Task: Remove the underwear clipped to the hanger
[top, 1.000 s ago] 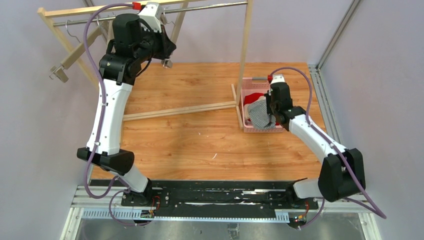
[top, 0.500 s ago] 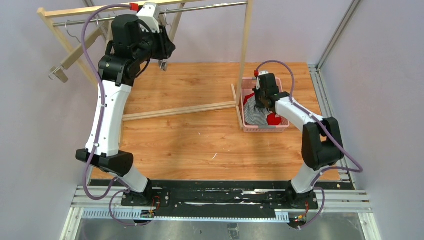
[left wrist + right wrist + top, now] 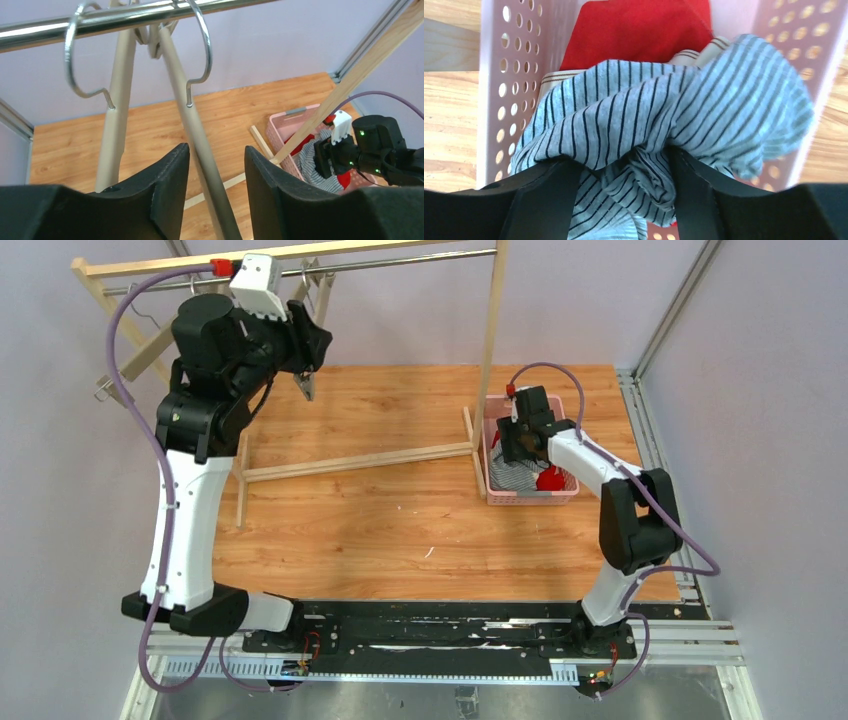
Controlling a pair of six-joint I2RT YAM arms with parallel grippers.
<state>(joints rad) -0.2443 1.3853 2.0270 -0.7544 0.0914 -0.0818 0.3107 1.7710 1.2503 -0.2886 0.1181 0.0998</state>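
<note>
Right wrist view: the grey shorts (image 3: 634,115), dark-pinstriped, are bunched loosely between the open fingers of the right gripper (image 3: 624,160). They lie in the pink basket (image 3: 499,75), over the red pair (image 3: 634,30) and the cream pair (image 3: 556,77). The left gripper (image 3: 216,150) is open, straddling a hanger arm (image 3: 181,100) below the rail (image 3: 100,20).

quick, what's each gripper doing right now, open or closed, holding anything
Left gripper: open, fingers either side of the beige hanger arm.
Right gripper: open, fingers still around the grey-and-white pinstriped boxer shorts, over the pink perforated basket.
</note>
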